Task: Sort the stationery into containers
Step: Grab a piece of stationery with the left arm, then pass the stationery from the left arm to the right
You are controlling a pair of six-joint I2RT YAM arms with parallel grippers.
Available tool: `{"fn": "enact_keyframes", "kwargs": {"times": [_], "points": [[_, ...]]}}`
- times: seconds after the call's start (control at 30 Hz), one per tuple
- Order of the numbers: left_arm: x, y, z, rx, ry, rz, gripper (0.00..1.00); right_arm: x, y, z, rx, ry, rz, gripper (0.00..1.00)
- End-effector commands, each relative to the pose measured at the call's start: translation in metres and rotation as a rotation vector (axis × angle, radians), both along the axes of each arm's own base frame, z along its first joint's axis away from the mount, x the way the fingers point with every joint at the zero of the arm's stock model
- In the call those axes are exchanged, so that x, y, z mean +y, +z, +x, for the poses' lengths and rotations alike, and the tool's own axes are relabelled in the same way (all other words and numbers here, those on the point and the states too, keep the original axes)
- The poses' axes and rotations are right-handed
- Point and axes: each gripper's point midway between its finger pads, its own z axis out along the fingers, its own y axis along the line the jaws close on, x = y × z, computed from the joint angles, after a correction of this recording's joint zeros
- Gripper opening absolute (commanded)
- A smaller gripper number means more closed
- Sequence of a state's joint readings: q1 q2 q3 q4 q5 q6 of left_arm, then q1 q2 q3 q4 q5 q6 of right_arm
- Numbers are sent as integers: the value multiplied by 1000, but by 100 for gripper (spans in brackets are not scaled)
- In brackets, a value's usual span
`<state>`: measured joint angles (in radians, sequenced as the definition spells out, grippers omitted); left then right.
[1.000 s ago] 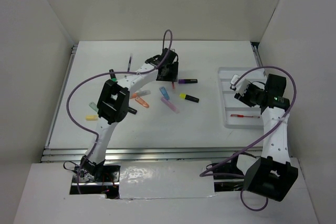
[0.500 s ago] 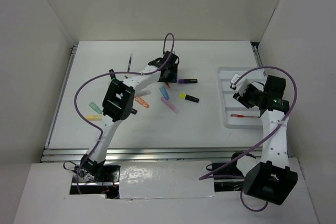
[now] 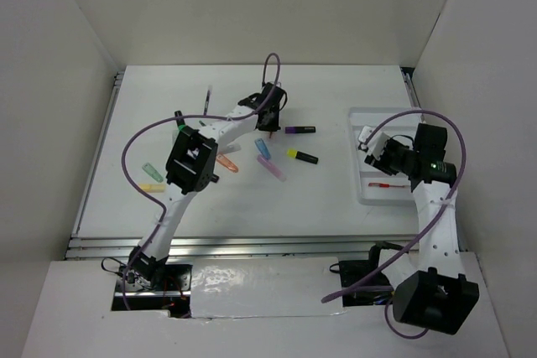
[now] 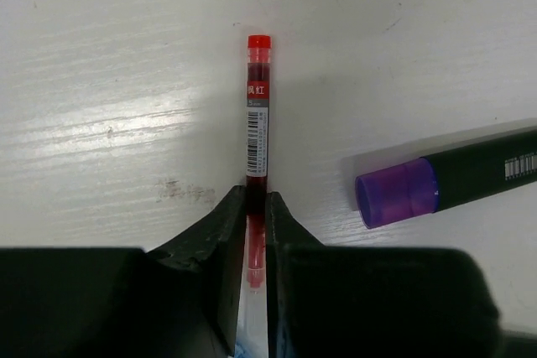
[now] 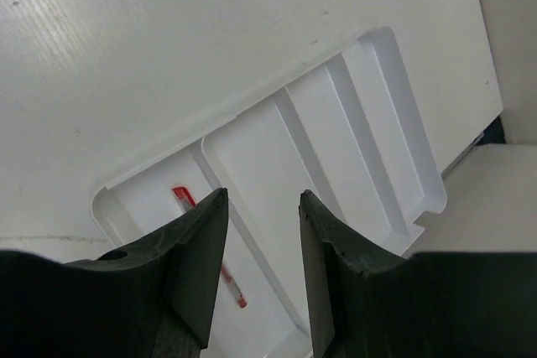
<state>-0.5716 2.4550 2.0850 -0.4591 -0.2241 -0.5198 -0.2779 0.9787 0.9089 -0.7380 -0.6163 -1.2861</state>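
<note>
Left pincer (image 4: 256,203) has now closed on the red pen (image 4: 258,115).

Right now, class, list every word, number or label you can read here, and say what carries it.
"红": second of two white characters on the thin red pen in the left hand; the first is unclear.
Barcode digits on that pen: too small.
Barcode on the black purple-capped highlighter: unreadable.
</note>
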Motion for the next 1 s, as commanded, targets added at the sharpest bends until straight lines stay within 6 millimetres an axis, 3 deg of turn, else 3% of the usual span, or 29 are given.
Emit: {"fn": "enact_keyframes", "kwargs": {"times": [0.0, 0.17, 0.23, 0.27, 0.3, 0.33, 0.37, 0.4, 0.53, 0.6, 0.77, 0.97], "points": [[-2, -32, -7, 64, -66, 7, 21, 20, -4, -12, -19, 106, -35, 46], [-6, -3, 1, 39, -108, -81, 2, 44, 6, -16, -107, 227, -82, 44], [-7, 28, 2, 20, -130, -174, 0, 58, 13, -16, -151, 285, -88, 44], [-15, 62, -4, 11, -162, -267, 0, 67, 18, -16, -173, 325, -92, 43], [-12, 71, -8, 13, -171, -311, 0, 73, 23, -16, -197, 348, -95, 43], [-15, 84, -14, 17, -192, -360, 0, 80, 29, -17, -223, 381, -88, 42], [-19, 119, -23, -8, -220, -433, 0, 86, 32, -17, -242, 407, -90, 42], [-27, 127, -43, 36, -296, -517, 0, 102, 36, -21, -260, 469, -84, 41], [-42, 176, -103, 112, -494, -687, 0, 135, 51, -27, -333, 585, -89, 41], [-46, 174, -134, 199, -573, -726, 0, 150, 52, -33, -345, 649, -92, 41], [-43, 158, -197, 410, -680, -765, 0, 165, 40, -42, -357, 766, -168, 45], [-42, 148, -241, 550, -752, -776, 0, 178, 31, -49, -371, 842, -191, 45]]}}
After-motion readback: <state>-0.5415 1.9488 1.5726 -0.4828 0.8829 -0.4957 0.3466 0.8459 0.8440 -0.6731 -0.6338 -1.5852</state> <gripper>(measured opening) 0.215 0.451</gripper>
